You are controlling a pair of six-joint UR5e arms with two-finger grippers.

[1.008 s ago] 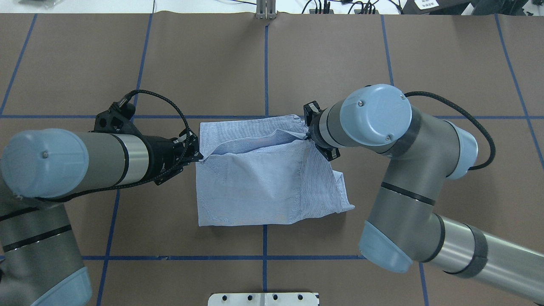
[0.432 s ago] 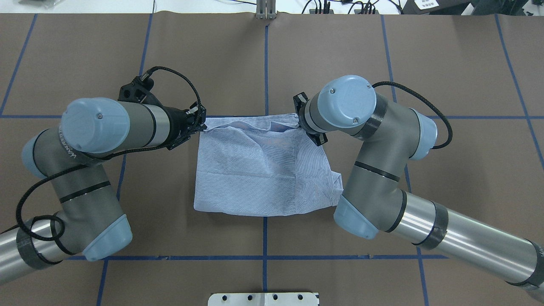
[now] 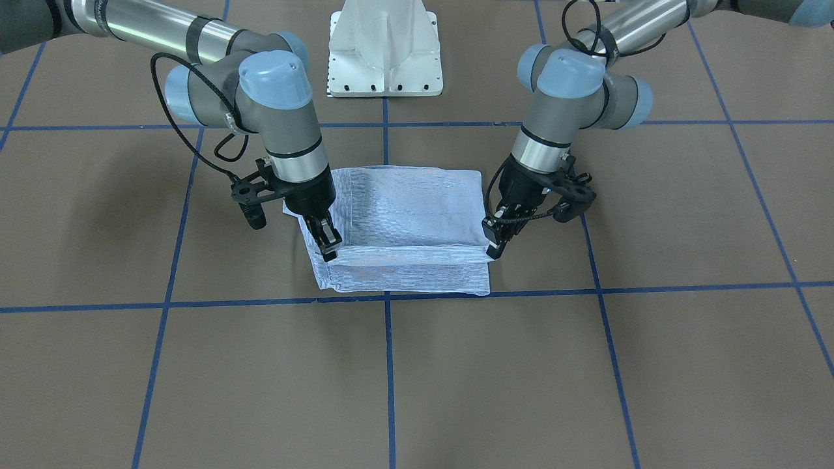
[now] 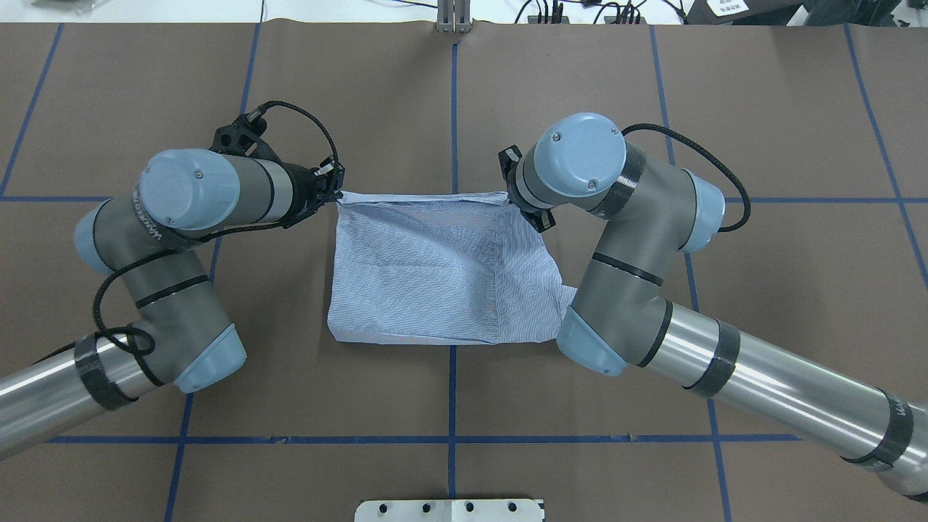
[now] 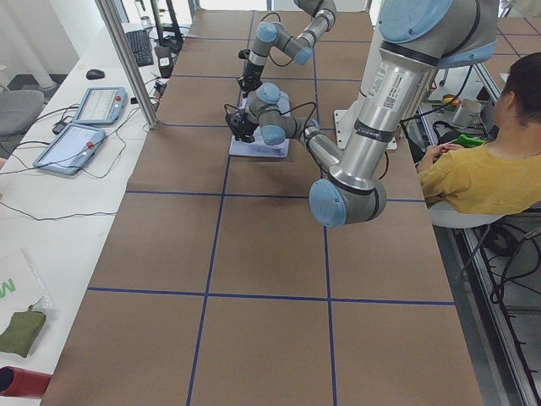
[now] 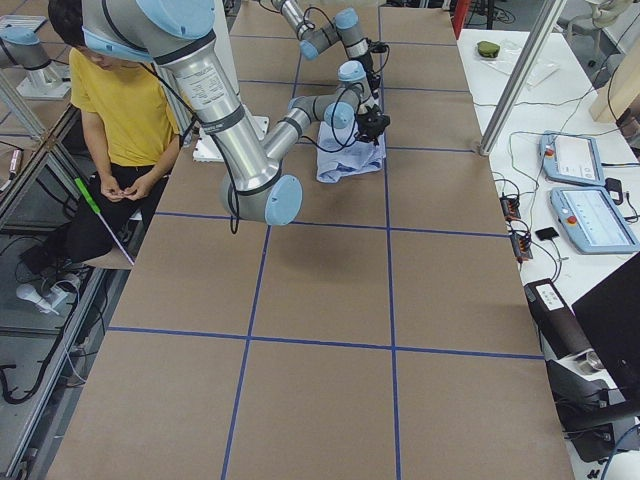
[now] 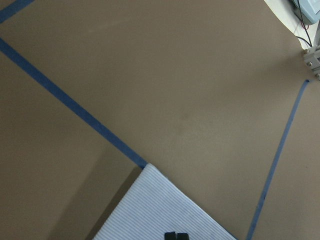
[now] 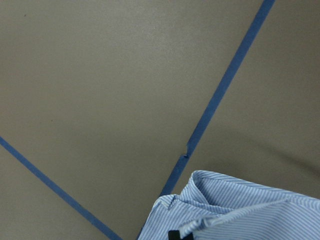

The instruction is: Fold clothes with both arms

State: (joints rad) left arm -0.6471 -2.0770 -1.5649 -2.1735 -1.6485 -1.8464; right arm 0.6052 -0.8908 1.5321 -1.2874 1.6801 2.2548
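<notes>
The light blue-and-white striped shirt [image 4: 435, 268] lies as a folded rectangle in the middle of the brown table. Its top layer [image 3: 410, 215] is stretched between both grippers along the edge farthest from the robot. My left gripper [image 3: 493, 251] is shut on the far-left corner of that layer. My right gripper [image 3: 329, 251] is shut on the far-right corner, and the overhead view hides it under its wrist. Each wrist view shows the striped cloth [image 7: 160, 215] [image 8: 240, 210] at its bottom edge, with the fingertips together on it. The lower layer sticks out a little beyond the held edge.
Blue tape lines [image 4: 453, 109] cross the brown table cover. The white pedestal base [image 3: 384, 52] stands behind the shirt. A seated person in a yellow top [image 5: 482, 169] is beside the table. Tablets [image 6: 585, 190] and cables lie on the side bench.
Both grippers carried the shirt's held edge a little farther away from the robot and lowered it. The raised, rumpled layer now lies nearly flat and taut between them.
</notes>
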